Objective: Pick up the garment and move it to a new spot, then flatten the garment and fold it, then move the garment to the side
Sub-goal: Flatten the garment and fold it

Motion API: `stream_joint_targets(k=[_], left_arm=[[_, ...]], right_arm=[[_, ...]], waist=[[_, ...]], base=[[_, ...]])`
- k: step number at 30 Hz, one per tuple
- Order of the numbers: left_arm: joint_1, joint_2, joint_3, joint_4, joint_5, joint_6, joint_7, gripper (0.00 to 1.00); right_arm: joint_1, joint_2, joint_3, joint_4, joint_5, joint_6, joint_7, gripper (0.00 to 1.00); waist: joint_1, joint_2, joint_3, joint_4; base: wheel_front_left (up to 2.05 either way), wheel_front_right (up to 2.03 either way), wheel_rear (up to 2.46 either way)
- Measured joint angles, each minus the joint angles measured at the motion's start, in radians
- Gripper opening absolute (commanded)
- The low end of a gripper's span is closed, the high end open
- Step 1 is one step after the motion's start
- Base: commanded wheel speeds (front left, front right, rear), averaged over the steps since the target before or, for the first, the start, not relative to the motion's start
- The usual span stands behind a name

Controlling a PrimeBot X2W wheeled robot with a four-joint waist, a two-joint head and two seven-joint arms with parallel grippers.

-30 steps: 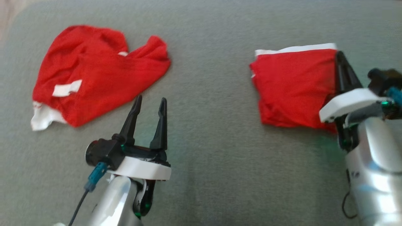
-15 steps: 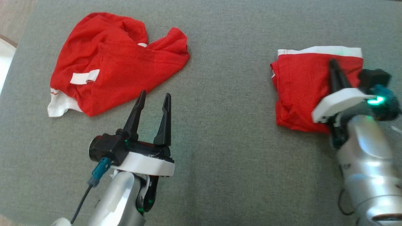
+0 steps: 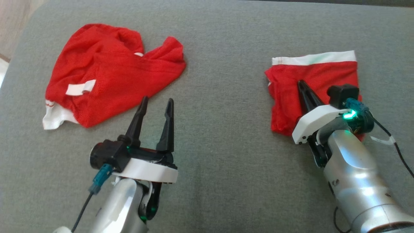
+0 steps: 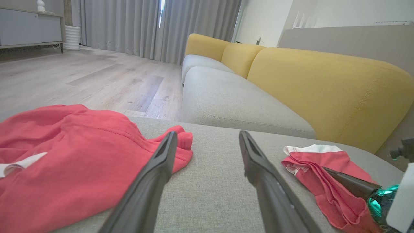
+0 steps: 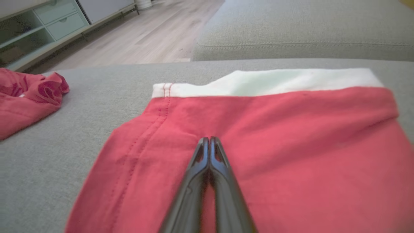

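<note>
Here, your folded red garment point(image 3: 318, 77), a soft stitched near-square, is lying with its white band point(image 3: 313, 59) farthest away; jaws on the right gripper point(image 3: 301, 84) are pressing together empty, those on the left gripper point(image 3: 157, 103) are gaping wide.

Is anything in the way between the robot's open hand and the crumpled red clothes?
No, nothing visible. Only bare grey cushion lies between the left gripper and the crumpled red garment just ahead of it.

Soft, even daylight, slight blur.
A bright slit showed between the curtains point(image 4: 129, 26) in the left wrist view; shadows on the grey cushion point(image 3: 226, 161) were faint; the right gripper point(image 5: 210, 139) lay out of focus low in its own view.
</note>
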Motion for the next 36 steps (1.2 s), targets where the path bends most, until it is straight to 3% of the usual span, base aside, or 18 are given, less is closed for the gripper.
stream_joint_targets(k=[7, 14, 15, 16, 25, 36], left_arm=[[0.01, 0.0, 0.045, 0.0, 0.012, -0.001, 0.0, 1.0], [0.06, 0.0, 0.081, 0.0, 0.028, -0.01, 0.0, 1.0], [0.065, 0.0, 0.085, 0.0, 0.028, -0.01, 0.0, 1.0], [0.068, 0.0, 0.089, 0.0, 0.028, -0.01, 0.0, 1.0], [0.125, 0.001, 0.107, 0.012, 0.031, -0.018, 0.0, 1.0], [0.169, 0.002, 0.113, 0.02, 0.044, -0.018, 0.0, 1.0]], right_arm=[[0.002, -0.005, -0.012, -0.084, 0.044, 0.0, -0.017, 0.0], [0.117, -0.059, -0.133, -0.333, 0.045, 0.0, -0.017, 0.0], [0.149, -0.059, -0.148, -0.365, 0.045, 0.0, -0.017, 0.23], [0.183, -0.057, -0.163, -0.401, 0.038, 0.0, -0.017, 1.0], [0.439, 0.006, -0.228, -0.625, -0.007, 0.0, -0.018, 1.0], [0.539, 0.024, -0.215, -0.678, -0.004, 0.0, -0.018, 1.0]], waist=[[-0.0001, 0.0, -0.043, -0.052], [-0.0001, 0.0, -0.102, -0.118], [-0.0001, 0.0, -0.11, -0.127], [-0.0001, 0.0, -0.117, -0.136], [-0.0001, 0.0, -0.173, -0.179], [0.0, 0.0, -0.201, -0.181]], base=[[0.0, 0.0, 0.0], [0.0, 0.0, 0.0], [0.0, 0.0, 0.0], [0.0, 0.0, 0.0], [0.0, 0.0, 0.0], [0.0, 0.0, 0.0]])
